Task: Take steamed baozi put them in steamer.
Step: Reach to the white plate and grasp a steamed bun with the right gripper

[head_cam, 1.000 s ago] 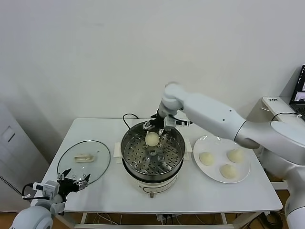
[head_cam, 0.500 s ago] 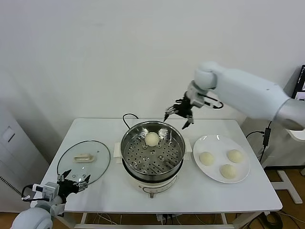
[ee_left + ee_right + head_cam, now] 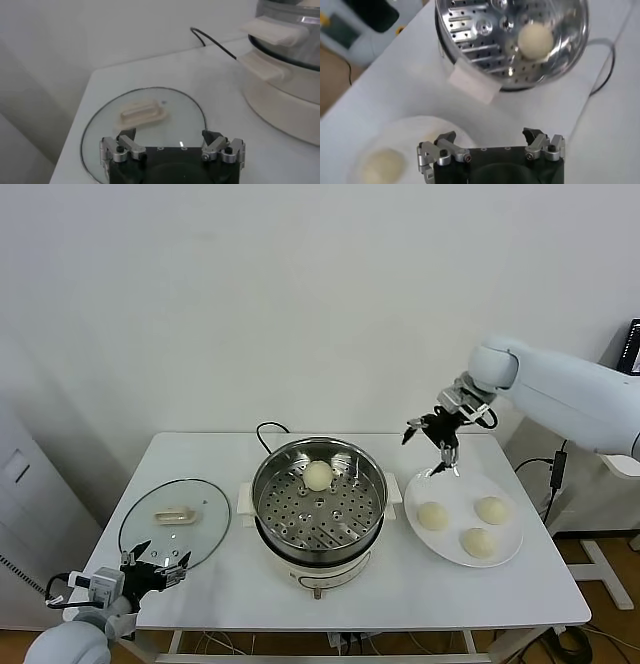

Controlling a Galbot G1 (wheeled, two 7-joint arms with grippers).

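Head view: right gripper (image 3: 432, 446) spread wide and empty, hanging above the far rim of the white plate (image 3: 440, 534), between steamer (image 3: 320, 509) and the three steamed baozi (image 3: 433, 516) lying nearer the robot and below it; fourth bun (image 3: 318, 475) already on the perforated tray. Round buns, no long axis to match. Left gripper (image 3: 152, 565) open, parked by the glass lid (image 3: 175, 519), well apart, so likely right arm's reach

Lab/test room w/ mock kitchen setup: bare white wall (image 3: 200, 304), white table (image 3: 220, 584), monitor (image 3: 631, 364) at edge.
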